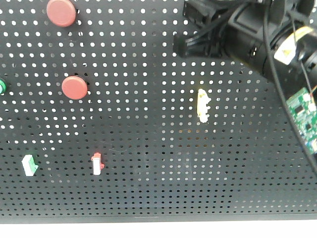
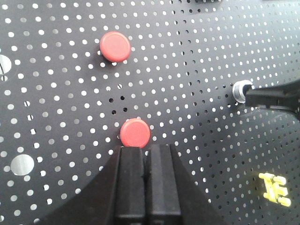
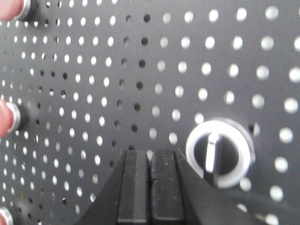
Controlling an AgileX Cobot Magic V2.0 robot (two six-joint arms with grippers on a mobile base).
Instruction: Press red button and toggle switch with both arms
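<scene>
So the left gripper [image 2: 145,151] is clamped shut, fingers pressed together, with the red button [image 2: 135,132] still well ahead of its tips, not touched. The right gripper [image 3: 150,153] is clenched too, and the toggle switch [image 3: 220,152] sits just off its tips to the right.

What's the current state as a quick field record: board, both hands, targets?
board: black pegboard
left hand: shut, tips well short of the lower red button; no contact
right hand: shut, tips beside the rotary switch
switch knob: pointing straight up in the right wrist view
other items: upper red button, yellow part, green-tipped white switch, red-tipped white switch
</scene>
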